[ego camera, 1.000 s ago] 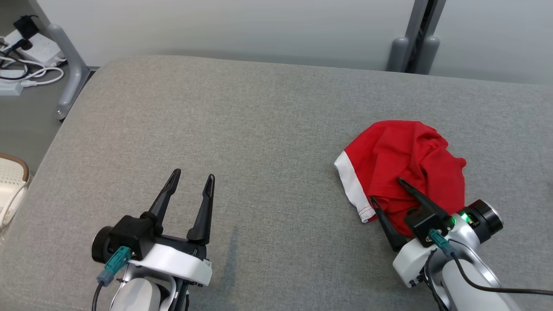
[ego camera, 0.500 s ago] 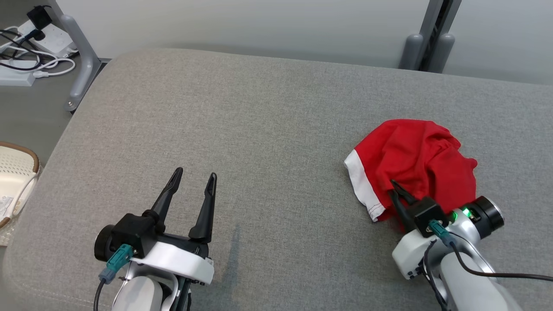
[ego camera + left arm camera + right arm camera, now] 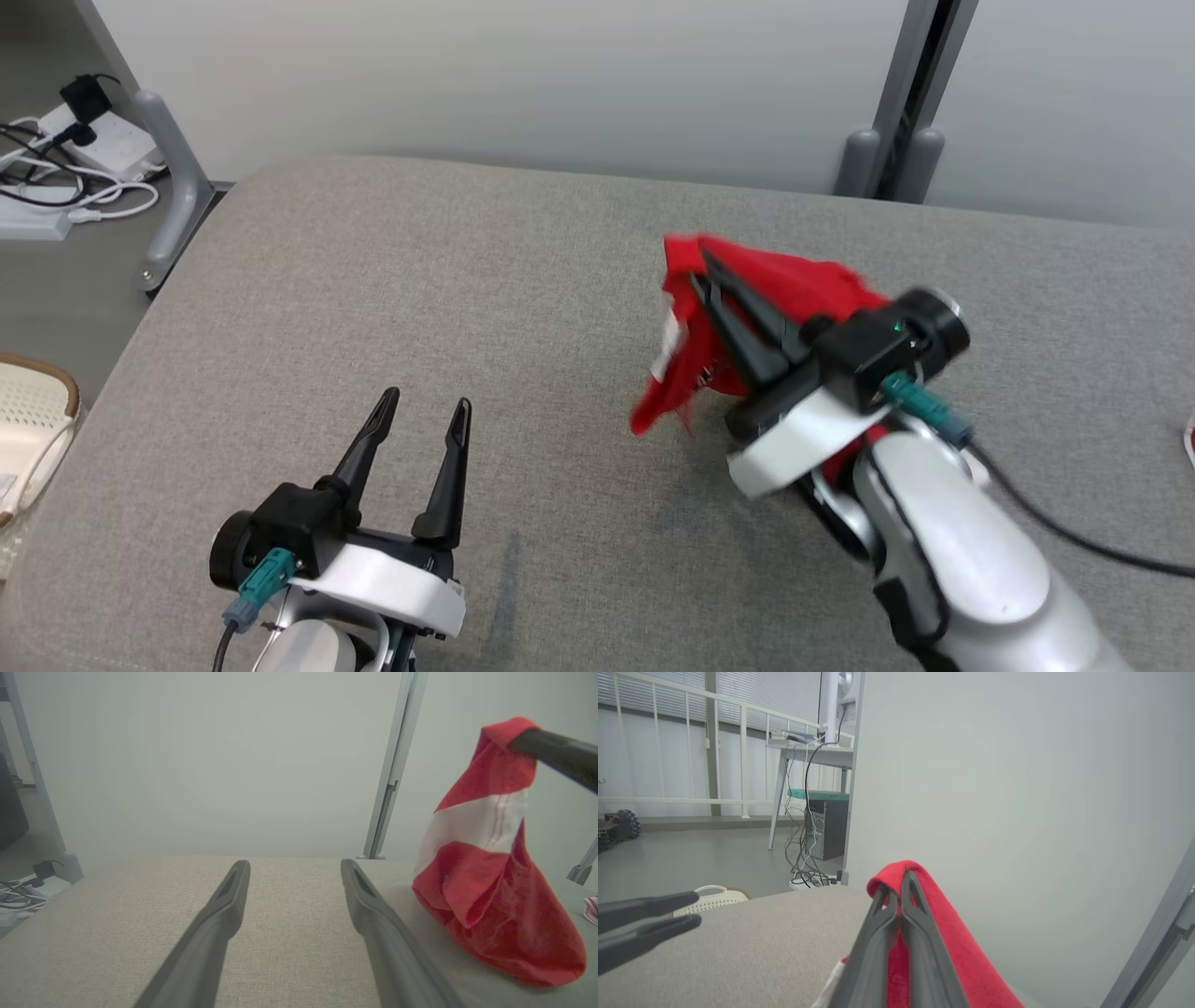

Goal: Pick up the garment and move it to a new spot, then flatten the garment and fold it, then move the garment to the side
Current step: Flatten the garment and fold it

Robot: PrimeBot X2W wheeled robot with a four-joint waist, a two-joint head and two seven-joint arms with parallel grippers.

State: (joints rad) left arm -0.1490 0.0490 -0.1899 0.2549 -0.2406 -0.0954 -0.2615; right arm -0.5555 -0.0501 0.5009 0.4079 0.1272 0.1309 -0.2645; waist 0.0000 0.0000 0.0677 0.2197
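Right gripper [image 3: 705,269] has its jaws clamped on the hanging red garment [image 3: 794,275]; left gripper [image 3: 425,403] jaws stand open

Garment [image 3: 803,280] pinched in right gripper [image 3: 700,263] over cushion [image 3: 523,280] right half; left gripper [image 3: 426,399] front-left; basket [image 3: 28,411] on floor, far left.

Red white-banded garment [image 3: 495,914] hangs bunched, its bottom seemingly resting.
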